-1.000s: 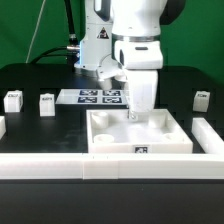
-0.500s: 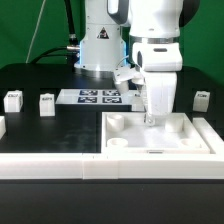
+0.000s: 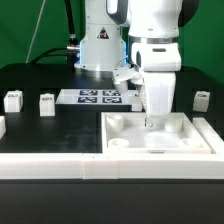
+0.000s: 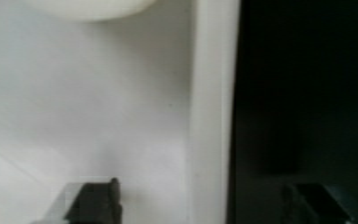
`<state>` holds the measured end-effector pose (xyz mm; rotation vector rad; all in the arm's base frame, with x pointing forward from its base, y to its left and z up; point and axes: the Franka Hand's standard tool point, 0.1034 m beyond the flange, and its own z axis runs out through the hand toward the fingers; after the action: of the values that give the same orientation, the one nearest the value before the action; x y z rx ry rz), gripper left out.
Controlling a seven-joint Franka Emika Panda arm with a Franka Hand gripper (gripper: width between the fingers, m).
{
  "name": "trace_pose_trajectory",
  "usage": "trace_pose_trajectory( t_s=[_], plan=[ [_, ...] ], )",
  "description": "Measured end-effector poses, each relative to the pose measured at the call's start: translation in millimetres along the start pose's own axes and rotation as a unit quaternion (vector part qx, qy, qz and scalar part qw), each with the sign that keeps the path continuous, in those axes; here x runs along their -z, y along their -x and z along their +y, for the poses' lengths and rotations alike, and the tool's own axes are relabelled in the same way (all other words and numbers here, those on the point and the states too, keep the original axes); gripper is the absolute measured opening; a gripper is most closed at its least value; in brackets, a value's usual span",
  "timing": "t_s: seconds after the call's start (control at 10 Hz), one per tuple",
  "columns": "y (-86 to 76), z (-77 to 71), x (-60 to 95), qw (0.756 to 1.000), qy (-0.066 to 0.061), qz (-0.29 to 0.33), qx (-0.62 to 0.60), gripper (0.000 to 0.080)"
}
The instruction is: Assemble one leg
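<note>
The white square tabletop [image 3: 128, 141] lies at the front of the black table, to the exterior view's right. My gripper [image 3: 151, 122] hangs low over its far wall. In the wrist view the gripper [image 4: 206, 202] is open. One dark finger [image 4: 96, 200] is on the inside of the wall [image 4: 215, 110], the other [image 4: 318, 203] outside it over the black table, and neither touches the wall. Three small white legs with marker tags stand apart from it: two at the exterior view's left [image 3: 12, 99] [image 3: 47, 102] and one at the right [image 3: 202, 98].
The marker board [image 3: 97, 97] lies behind the tabletop. A long white bar [image 3: 60, 165] runs along the table's front edge. Another white part [image 3: 2, 126] shows at the exterior view's left edge. The robot base [image 3: 98, 45] stands at the back.
From one second ago, the tabletop and my gripper have shifted together toward the exterior view's right. Over the last half second my gripper opened.
</note>
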<state>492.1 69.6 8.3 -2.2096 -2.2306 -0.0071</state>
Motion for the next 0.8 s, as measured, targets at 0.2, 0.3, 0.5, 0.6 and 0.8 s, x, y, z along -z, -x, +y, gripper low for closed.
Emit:
trace_pose_trajectory(
  t_s=[0.2,0.3,0.5,0.6,0.8],
  plan=[
    [0.1,0.0,0.0,1.0,0.0,0.0,0.0,0.0568],
    [0.2,0.0,0.0,1.0,0.0,0.0,0.0,0.0633],
    [0.3,0.0,0.0,1.0,0.0,0.0,0.0,0.0647],
    [0.4,0.0,0.0,1.0,0.0,0.0,0.0,0.0647],
    [2.0,-9.5,16.5,1.0,0.005,-0.002,-0.028,0.0648]
  ],
)
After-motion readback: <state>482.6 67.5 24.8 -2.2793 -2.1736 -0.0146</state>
